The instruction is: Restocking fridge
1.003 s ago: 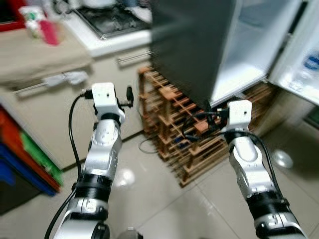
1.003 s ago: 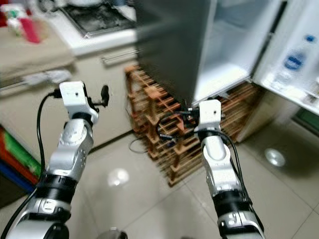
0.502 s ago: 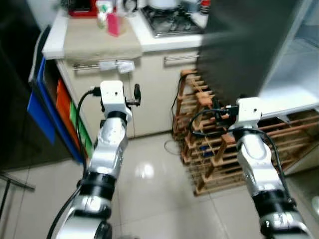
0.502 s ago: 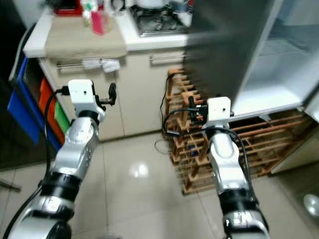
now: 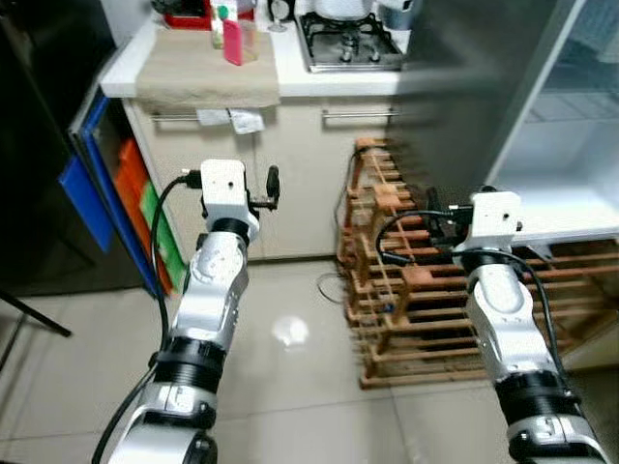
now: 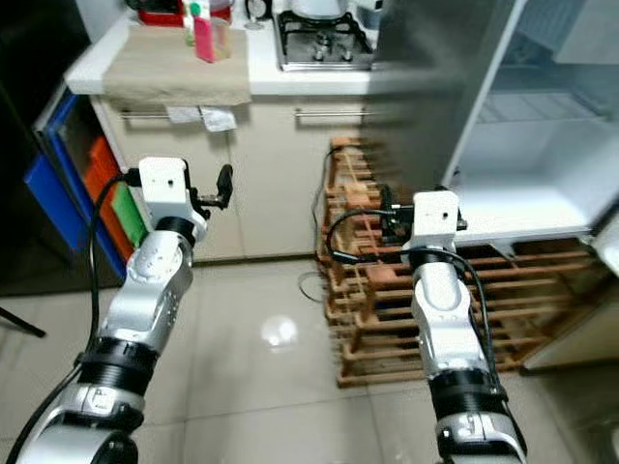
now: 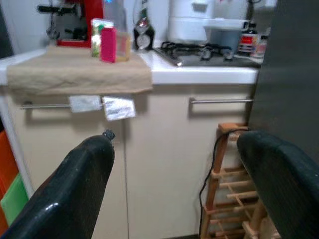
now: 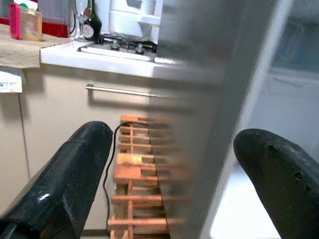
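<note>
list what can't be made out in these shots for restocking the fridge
- Open white fridge: eye views cut its upper shelves and door at the frame edge.
- Pink carton on the beige counter cloth: label too small.
- Wooden lattice rack: contents hidden behind the right hand and cable.

One fridge [image 6: 455, 87], door open, at 1 o'clock. One wooden rack [image 5: 406, 280] at 1 o'clock. One gas hob [image 5: 350, 41] on surface [image 5: 290, 82] at 12 o'clock. One beige cloth [image 5: 205, 77]. One pink bottle [image 5: 232, 43]. Two cabinet handles [image 5: 360, 114]. Two arms, two grippers: left gripper [image 7: 174, 184], right gripper [image 8: 167, 184].
</note>
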### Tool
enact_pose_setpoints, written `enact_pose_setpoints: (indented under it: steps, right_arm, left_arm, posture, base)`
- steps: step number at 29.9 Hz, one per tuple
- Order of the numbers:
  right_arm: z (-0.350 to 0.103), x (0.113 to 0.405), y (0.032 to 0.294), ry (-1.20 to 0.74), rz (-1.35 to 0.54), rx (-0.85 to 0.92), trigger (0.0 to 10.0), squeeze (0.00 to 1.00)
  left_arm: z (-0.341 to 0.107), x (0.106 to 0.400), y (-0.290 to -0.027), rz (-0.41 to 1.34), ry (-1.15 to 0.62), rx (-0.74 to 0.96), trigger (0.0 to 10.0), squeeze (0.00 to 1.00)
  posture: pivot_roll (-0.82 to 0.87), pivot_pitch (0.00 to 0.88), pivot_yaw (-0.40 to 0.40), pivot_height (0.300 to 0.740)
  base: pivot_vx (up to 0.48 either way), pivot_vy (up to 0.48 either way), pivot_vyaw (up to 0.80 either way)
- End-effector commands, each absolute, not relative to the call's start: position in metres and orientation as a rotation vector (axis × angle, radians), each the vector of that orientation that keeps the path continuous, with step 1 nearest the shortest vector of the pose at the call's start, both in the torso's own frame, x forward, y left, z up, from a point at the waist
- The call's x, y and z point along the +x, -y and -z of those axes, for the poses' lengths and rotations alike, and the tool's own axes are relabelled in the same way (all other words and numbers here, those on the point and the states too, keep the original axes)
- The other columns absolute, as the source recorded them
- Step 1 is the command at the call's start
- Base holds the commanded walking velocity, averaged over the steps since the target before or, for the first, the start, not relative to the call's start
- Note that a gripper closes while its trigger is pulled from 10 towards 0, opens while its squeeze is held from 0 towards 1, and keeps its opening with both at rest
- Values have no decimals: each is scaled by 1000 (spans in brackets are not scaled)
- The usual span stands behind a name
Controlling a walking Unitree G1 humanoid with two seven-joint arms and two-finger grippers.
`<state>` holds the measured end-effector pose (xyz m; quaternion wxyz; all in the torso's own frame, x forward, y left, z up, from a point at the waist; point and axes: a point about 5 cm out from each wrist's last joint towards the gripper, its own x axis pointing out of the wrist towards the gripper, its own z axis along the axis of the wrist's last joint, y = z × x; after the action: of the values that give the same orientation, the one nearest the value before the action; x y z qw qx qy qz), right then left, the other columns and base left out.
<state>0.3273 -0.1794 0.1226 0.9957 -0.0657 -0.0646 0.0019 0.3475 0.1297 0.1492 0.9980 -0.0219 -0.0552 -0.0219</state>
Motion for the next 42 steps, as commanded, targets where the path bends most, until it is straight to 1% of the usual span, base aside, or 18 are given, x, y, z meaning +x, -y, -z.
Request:
enact_pose_setpoints:
  steps: [1, 3, 4, 7, 21, 23, 26, 28, 30, 31, 32, 33, 34, 35, 38, 42]
  right_arm:
    - [-124, 327, 185, 129, 15, -138, 10000, 302]
    - [-123, 327, 185, 128, 16, -137, 10000, 302]
    - [-122, 327, 186, 126, 18, -135, 10000, 302]
    - [-121, 327, 188, 122, 26, -134, 10000, 302]
    - [-114, 323, 200, 99, 46, -164, 10000, 302]
    - [-108, 315, 213, 74, 56, -198, 10000, 298]
    - [-107, 312, 218, 64, 43, -206, 10000, 302]
    - [-103, 305, 227, 32, -3, -187, 10000, 294]
    - [-102, 304, 229, 27, -6, -183, 10000, 294]
    - [-96, 301, 244, -23, 4, -234, 10000, 286]
    - [-93, 298, 252, -47, 15, -253, 10000, 278]
    - [-93, 298, 252, -47, 15, -253, 10000, 278]
    - [-88, 295, 264, -89, 28, -278, 10000, 278]
    - [-88, 295, 264, -89, 28, -278, 10000, 278]
    - [-84, 292, 283, -147, 57, -327, 10000, 271]
    - [-84, 290, 302, -180, 97, -377, 10000, 271]
  left_arm:
    - [-157, 349, -122, 79, 142, -52, 10000, 0]
    - [-158, 348, -121, 92, 152, -62, 10000, 0]
    - [-161, 347, -118, 122, 170, -112, 10000, 0]
    - [-163, 346, -114, 144, 176, -115, 10000, 0]
    - [-158, 350, -118, 114, 141, -134, 10000, 0]
    - [-155, 352, -127, 47, 124, -174, 10000, 0]
    - [-154, 352, -129, 37, 119, -174, 10000, 0]
    - [-155, 350, -128, 42, 120, -182, 10000, 0]
    - [-154, 350, -128, 43, 120, -183, 10000, 0]
    - [-153, 350, -128, 43, 119, -184, 10000, 0]
    - [-153, 350, -129, 43, 117, -185, 10000, 0]
    - [-153, 350, -129, 43, 117, -185, 10000, 0]
    - [-153, 349, -130, 42, 117, -188, 10000, 0]
    - [-153, 349, -130, 42, 117, -188, 10000, 0]
    - [-155, 349, -133, 46, 118, -179, 10000, 0]
    - [-155, 347, -138, 55, 109, -157, 10000, 0]
  posture:
    - [-188, 0, 48, 735]
    - [-188, 0, 49, 735]
    - [-187, 0, 49, 735]
    - [-186, 0, 49, 735]
    - [-188, 0, 48, 735]
    - [-188, 0, 45, 735]
    - [-190, 0, 44, 735]
    - [-194, 0, 42, 735]
    - [-194, 0, 42, 735]
    - [-197, 0, 43, 735]
    - [-196, 0, 44, 735]
    - [-196, 0, 44, 735]
    - [-196, 9, 51, 735]
    - [-196, 9, 51, 735]
    - [-184, 34, 65, 735]
    - [-170, 54, 90, 735]
  base:
    - [0, -439, 0]
    - [0, -439, 0]
    - [0, -439, 0]
    - [0, -439, 0]
    - [0, -438, 0]
    - [0, -210, 0]
    - [0, 0, 0]
    - [0, 0, 0]
    - [0, 0, 0]
    - [0, 0, 0]
    - [0, 0, 0]
    - [0, 0, 0]
    - [0, 0, 0]
    - [0, 0, 0]
    - [0, 0, 0]
    - [0, 0, 0]
